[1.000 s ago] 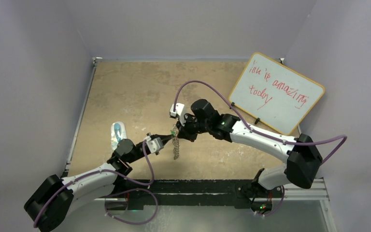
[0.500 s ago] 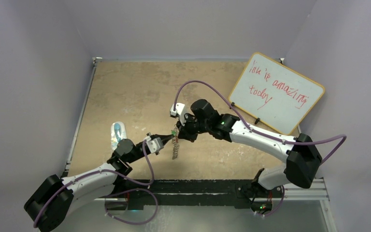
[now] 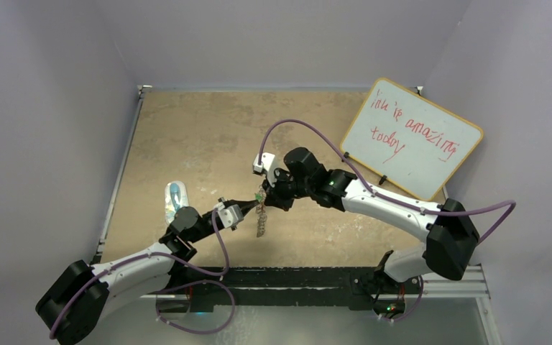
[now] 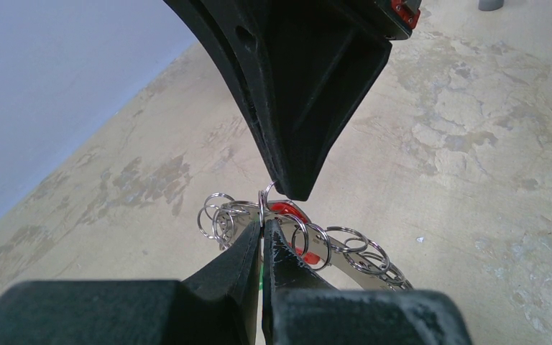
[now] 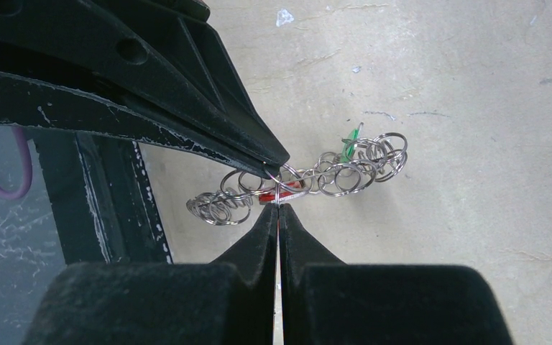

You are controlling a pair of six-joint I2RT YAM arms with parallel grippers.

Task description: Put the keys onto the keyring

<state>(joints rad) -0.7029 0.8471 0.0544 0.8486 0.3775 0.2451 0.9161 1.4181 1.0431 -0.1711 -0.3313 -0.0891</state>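
Both claws are clenched tip to tip on the keyring [image 5: 330, 172], which hangs between the left gripper [image 4: 262, 228] and right gripper [image 5: 278, 210], well left of the whiteboard [image 3: 411, 138]. The keyring is silvery and fringed with small wire loops. A red key head [image 4: 287, 210] and a green key head [image 5: 350, 146] show among them.

Pale lavender walls [image 3: 57, 108] are enclosing a tan, blotchy worktop [image 3: 187, 129] on three sides. A whiteboard [image 3: 411, 136] with an orange frame and red handwriting is leaning against the right wall, and soft even light is falling across everything.
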